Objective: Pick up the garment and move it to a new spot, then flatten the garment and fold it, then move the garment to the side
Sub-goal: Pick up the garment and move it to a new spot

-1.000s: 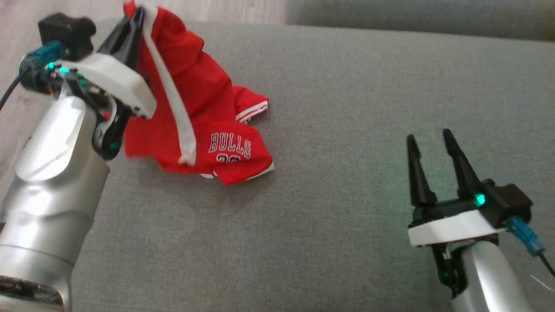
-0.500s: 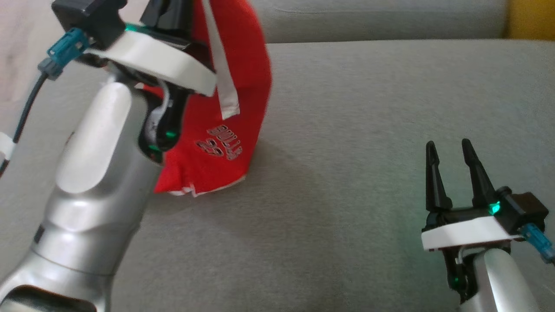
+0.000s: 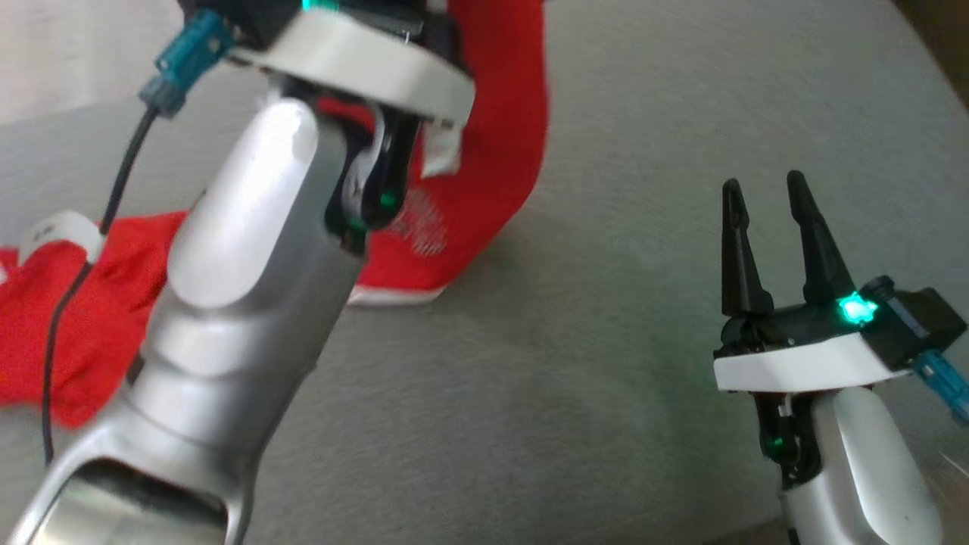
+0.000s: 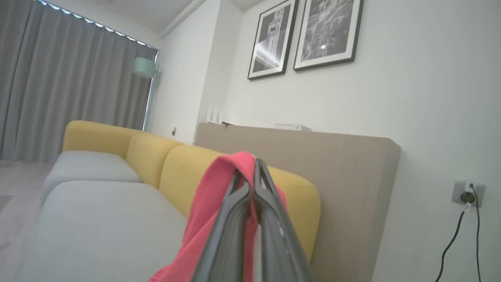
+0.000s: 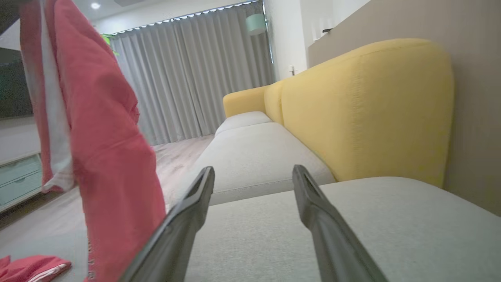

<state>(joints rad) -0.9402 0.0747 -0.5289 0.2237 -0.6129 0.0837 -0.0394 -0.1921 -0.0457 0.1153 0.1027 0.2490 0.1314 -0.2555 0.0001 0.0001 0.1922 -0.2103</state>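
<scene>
Left wrist view: the left gripper (image 4: pixel 250 172) is pinched shut on the top of the red garment (image 4: pixel 211 207). A second ago much of the garment lay bunched on the grey sofa seat (image 3: pixel 606 393). Now it hangs long from the gripper, with its low end near the seat. So the pick-up looks done, and carrying it to a new spot is under way. The right gripper (image 3: pixel 763 189) waits well apart, fingers spread, holding nothing.
</scene>
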